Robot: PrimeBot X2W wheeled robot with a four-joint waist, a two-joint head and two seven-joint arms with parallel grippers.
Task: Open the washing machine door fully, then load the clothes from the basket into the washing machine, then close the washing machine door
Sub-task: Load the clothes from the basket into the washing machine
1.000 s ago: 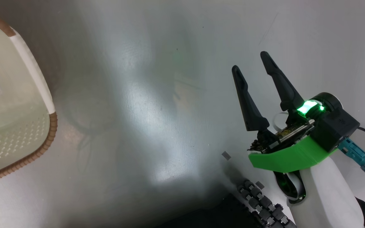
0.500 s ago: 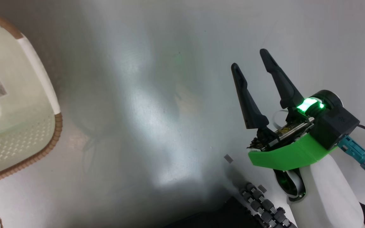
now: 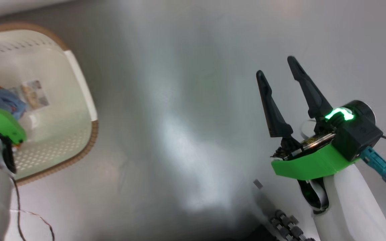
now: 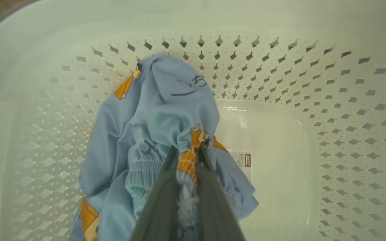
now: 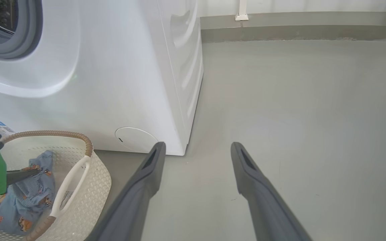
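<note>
Deep inside the basket (image 4: 313,83), the left pincer (image 4: 188,147) pinches the clothes (image 4: 152,110); the right pincer (image 3: 275,65), outside it, stands spread.

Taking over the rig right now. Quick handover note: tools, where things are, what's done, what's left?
Left tool: shut on the clothes, down inside the basket.
Right tool: open, holding nothing, above the floor beside the washing machine.
Basket: on the floor in front of the machine, with the blue bundle in it.
Done: the machine's opening looks uncovered, with the grey gasket exposed, so the door is probably open. The clothes are gripped.
Left: lift the clothes out, load them into the machine, close the door.
</note>
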